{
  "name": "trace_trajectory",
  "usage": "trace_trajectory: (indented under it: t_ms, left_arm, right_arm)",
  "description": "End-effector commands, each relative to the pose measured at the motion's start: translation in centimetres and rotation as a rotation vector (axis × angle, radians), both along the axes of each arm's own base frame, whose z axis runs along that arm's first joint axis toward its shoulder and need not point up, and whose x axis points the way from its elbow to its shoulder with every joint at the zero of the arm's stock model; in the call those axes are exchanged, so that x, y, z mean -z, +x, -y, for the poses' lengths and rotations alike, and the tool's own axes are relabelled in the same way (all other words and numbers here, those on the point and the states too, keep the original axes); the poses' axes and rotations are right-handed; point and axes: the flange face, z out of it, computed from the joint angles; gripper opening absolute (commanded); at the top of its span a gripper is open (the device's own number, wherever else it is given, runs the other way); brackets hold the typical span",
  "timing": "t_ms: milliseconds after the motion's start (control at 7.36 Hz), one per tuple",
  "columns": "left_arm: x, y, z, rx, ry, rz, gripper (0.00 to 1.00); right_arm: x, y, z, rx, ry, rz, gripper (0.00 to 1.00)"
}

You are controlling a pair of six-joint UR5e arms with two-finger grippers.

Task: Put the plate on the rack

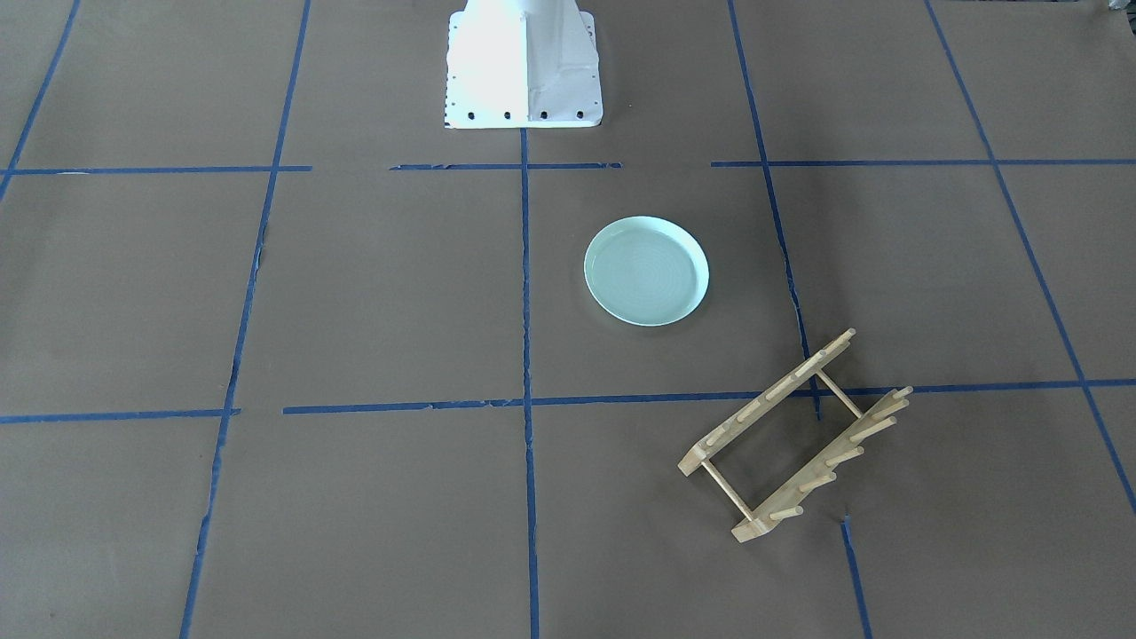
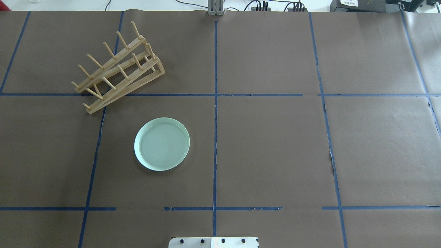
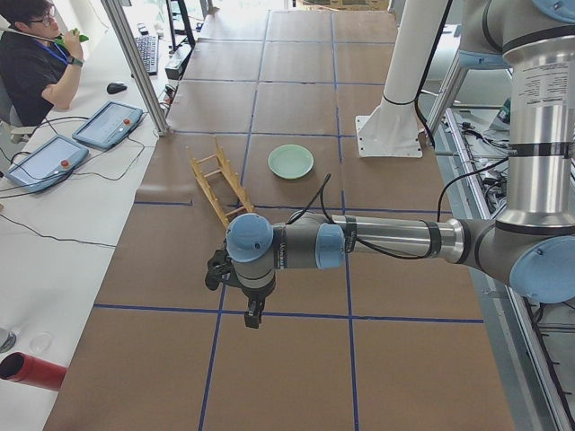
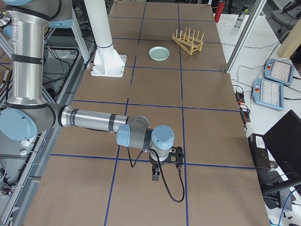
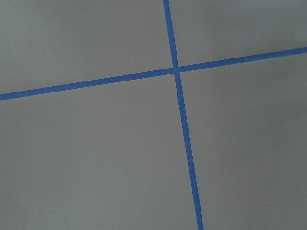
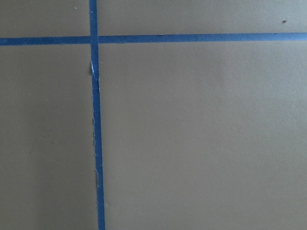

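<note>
Left claw (image 3: 254,314) hangs over the far left end of the bench (image 2: 275,148), well apart from everything; can't tell if open or closed. Rack (image 2: 117,67) stands pegs-up, skewed to the blue tape (image 2: 215,137) grid, far-left area. Plate (image 2: 162,144) lies flat, face up, at 5 o'clock from rack, near, not touching. Right claw (image 4: 155,177) hangs over far right end; open or closed, can't tell. Both wrist views: only bench and tape.
</note>
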Motion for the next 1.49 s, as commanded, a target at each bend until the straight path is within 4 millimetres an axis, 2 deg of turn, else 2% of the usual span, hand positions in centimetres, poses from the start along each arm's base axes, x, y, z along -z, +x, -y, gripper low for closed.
trace_trajectory:
  t_ms: [0,272,407,543,679,815,951,1086,1358]
  left_arm:
    - [0.5,-0.1,0.1,-0.004,0.016,0.010,1.00]
    - [-0.1,0.1,0.2,0.005,-0.007,0.002,1.00]
    - [1.4,0.1,1.3,0.013,0.012,0.002,1.00]
    - [4.6,0.0,2.6,0.044,0.035,-0.005,1.00]
    - [6.7,0.8,3.0,0.123,-0.013,-0.015,1.00]
    - [9.2,1.7,3.0,0.124,0.018,-0.012,1.00]
    - [11.4,3.9,4.0,0.113,0.029,-0.015,1.00]
    - [13.7,7.0,5.0,0.120,0.004,-0.026,1.00]
    - [21.8,15.1,7.5,0.203,-0.068,-0.048,1.00]
  right_arm:
    - [0.1,0.0,0.0,-0.001,0.002,0.000,1.00]
    - [0.0,0.0,0.0,0.001,0.000,0.000,1.00]
    - [0.0,0.0,0.0,-0.001,0.000,0.000,1.00]
    - [0.1,0.0,0.0,0.001,0.002,0.000,1.00]
    - [0.0,0.0,0.0,0.001,0.000,0.000,1.00]
    - [0.1,0.0,0.0,-0.001,0.002,0.000,1.00]
    - [0.0,0.0,0.0,-0.001,0.000,0.000,1.00]
    - [0.0,0.0,0.0,-0.001,0.000,0.000,1.00]
    - [0.0,0.0,0.0,-0.001,0.000,0.000,1.00]
